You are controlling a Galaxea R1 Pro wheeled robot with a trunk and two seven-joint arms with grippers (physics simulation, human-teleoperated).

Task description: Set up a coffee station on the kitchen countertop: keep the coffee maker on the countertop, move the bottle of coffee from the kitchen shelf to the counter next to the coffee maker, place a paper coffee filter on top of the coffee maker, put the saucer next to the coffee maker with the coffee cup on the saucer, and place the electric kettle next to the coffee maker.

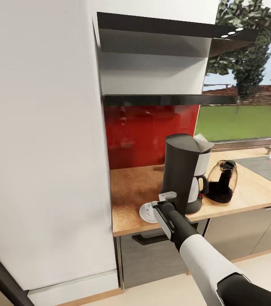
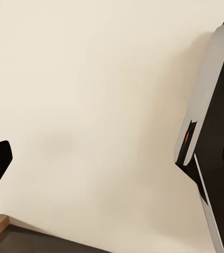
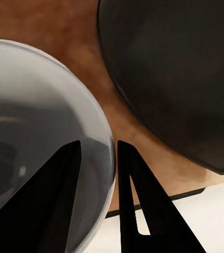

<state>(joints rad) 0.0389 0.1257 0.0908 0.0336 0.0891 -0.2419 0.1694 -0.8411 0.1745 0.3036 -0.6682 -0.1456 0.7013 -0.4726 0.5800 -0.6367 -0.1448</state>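
**kettle_fan:** Looking at the head view, the right gripper (image 1: 164,203) is down at the front edge of the countertop (image 1: 131,191), right over the saucer (image 1: 147,212). Is it holding the thing or not?

**rim_grabber:** Pretty sure it is. In the right wrist view the two dark fingers (image 3: 135,200) sit close together with the saucer (image 3: 43,132) rim pinched between them, one finger over the dish, one outside it. So closed on the rim, not spread.

**kettle_fan:** And where's that relative to the coffee maker (image 1: 184,172)?

**rim_grabber:** Saucer is at about 8 o'clock from the coffee maker's base, just beside it, near the counter's front edge. Wrist cam shows the machine's round black base (image 3: 180,79) close to the dish with a strip of wood between, so apart, not touching. The paper filter (image 1: 203,142) already pokes out of the top, and the electric kettle (image 1: 223,181) sits at the machine's 3 o'clock.

**kettle_fan:** So next move?

**rim_grabber:** My guess: let go and back the arm out toward 6 o'clock, along its own line, away from the machine. The right arm's the only one close. The left wrist cam shows pale floor between that gripper's wide-open fingers. No cup spotted.
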